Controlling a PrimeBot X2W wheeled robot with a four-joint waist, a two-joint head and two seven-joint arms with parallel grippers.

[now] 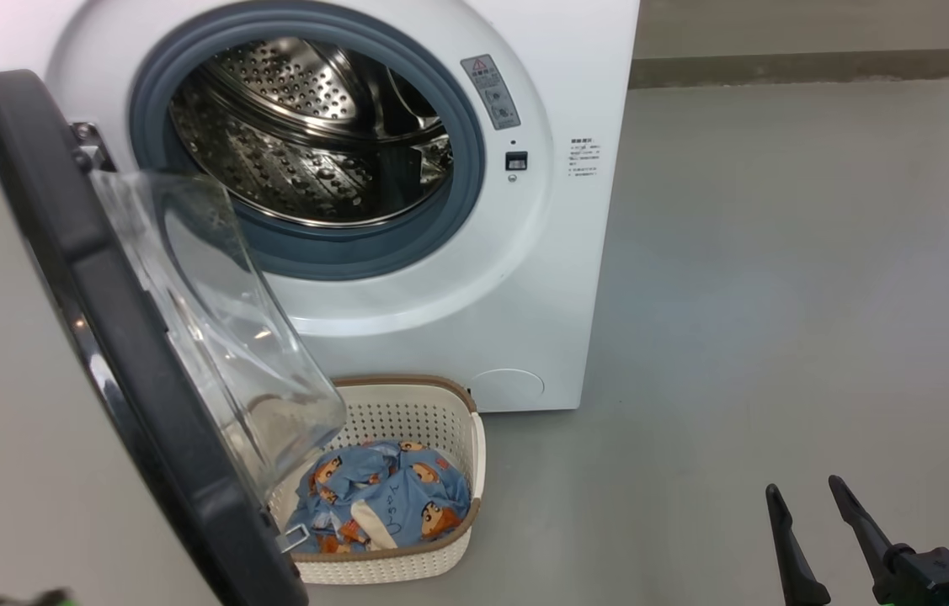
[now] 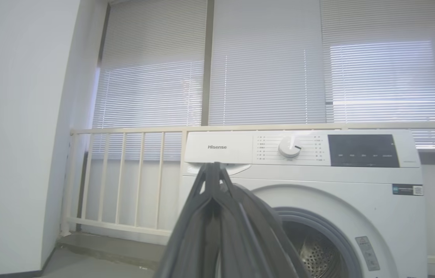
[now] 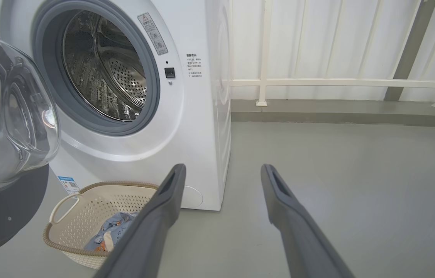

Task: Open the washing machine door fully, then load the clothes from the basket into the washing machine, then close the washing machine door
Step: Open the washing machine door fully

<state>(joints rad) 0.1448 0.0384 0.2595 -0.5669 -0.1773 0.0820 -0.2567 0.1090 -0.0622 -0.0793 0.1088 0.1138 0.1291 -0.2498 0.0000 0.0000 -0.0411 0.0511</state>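
The right gripper (image 1: 802, 486) hangs spread and empty, the left gripper (image 2: 213, 166) clenched on nothing visible; the clothes (image 1: 390, 497) lie heaped in the basket (image 1: 423, 412) below the open washing machine door (image 1: 61, 227) (probably soft, light, floppy, likely to trail); pinch a raised central fold.

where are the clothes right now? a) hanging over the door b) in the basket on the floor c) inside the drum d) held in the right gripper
b: the clothes lie bunched in the basket on the floor in front of the washing machine.
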